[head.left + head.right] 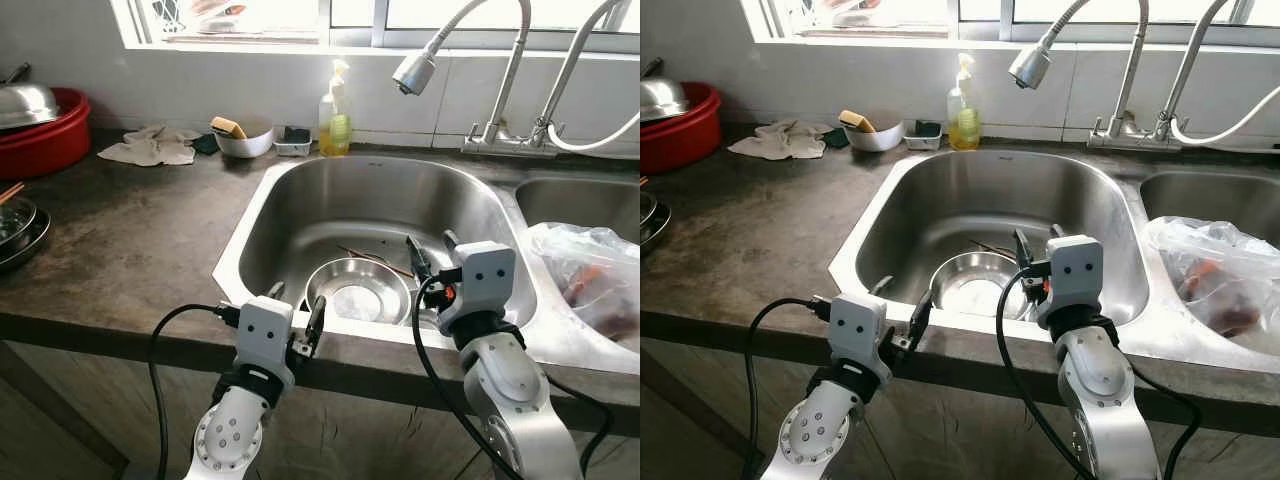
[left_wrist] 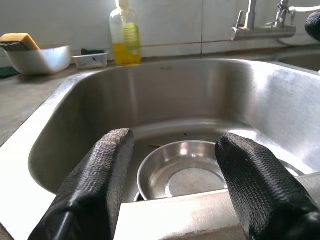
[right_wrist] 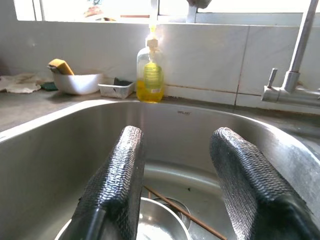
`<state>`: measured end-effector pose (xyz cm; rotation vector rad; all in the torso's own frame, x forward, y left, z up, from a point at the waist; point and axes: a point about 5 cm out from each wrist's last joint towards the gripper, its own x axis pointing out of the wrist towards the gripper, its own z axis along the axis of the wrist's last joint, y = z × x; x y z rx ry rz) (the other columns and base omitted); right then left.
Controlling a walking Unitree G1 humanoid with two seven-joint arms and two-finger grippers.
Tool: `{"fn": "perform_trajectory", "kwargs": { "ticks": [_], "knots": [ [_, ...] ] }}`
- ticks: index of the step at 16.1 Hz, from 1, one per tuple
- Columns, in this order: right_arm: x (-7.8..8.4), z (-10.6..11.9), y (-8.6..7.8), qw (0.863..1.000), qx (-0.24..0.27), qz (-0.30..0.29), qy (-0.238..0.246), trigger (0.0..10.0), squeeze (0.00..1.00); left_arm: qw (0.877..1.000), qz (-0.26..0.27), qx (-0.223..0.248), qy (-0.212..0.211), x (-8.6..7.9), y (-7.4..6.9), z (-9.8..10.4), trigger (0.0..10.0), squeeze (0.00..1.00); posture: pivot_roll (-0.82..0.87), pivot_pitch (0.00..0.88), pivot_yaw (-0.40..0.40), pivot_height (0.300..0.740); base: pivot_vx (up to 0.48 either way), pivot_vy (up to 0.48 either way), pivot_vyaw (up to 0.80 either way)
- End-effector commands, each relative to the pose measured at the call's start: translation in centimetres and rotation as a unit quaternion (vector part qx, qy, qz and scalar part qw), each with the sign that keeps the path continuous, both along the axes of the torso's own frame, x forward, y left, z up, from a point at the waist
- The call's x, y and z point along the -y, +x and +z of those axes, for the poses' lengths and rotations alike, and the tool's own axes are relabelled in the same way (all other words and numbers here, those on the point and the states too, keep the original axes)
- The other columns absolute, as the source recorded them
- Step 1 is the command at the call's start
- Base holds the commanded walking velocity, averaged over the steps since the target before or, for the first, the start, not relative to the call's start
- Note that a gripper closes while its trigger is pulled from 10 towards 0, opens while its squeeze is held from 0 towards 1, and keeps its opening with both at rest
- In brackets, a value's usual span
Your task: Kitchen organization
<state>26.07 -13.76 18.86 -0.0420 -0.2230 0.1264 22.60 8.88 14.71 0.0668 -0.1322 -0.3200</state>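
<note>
1. The left tool [image 1: 295,310] hangs at the front rim of the sink [image 1: 250,235], its fingers [image 2: 95,185] spread wide with nothing between them.
2. The right tool [image 1: 430,255] is over the sink's front right part, above the basin, fingers [image 3: 117,185] wide apart and empty.
3. A steel bowl [image 1: 357,290] sits upright on the sink floor near the front, between the two tools.
4. Thin chopsticks [image 1: 375,260] lie on the sink floor behind the bowl.
5. A soap bottle [image 1: 334,120] stands at the back of the table behind the sink, with a white bowl [image 1: 245,140] holding a sponge [image 1: 227,126] to its left.
6. A plastic bag [image 1: 590,275] lies right of the sink.
7. A red basin [image 1: 45,140] sits at the table's far left.
</note>
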Motion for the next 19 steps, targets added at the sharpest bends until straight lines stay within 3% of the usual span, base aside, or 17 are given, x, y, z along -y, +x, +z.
{"fn": "perform_trajectory", "kwargs": {
  "ticks": [1,6,19],
  "knots": [
    [-0.41,0.17,0.19,1.0,0.0,0.006,-0.001,10.0,0.0,1.0,0.008,-0.003,-0.002,-0.3,-0.14,-0.12,10.0,0.0,0.1,0.018,-0.022,0.74,0.0,0.0,0.79],
    [-0.49,0.14,0.31,1.0,-0.001,0.007,-0.001,10.0,0.0,1.0,0.011,-0.003,0.001,-0.38,-0.2,-0.21,10.0,0.0,0.1,0.02,-0.024,0.74,0.0,0.0,0.79],
    [-0.44,0.33,0.68,1.0,-0.001,0.004,0.001,10.0,0.0,1.0,0.01,-0.005,0.008,-0.52,-0.27,-0.45,10.0,0.0,0.1,0.026,-0.022,0.74,0.0,0.274,0.79]
  ]
}}
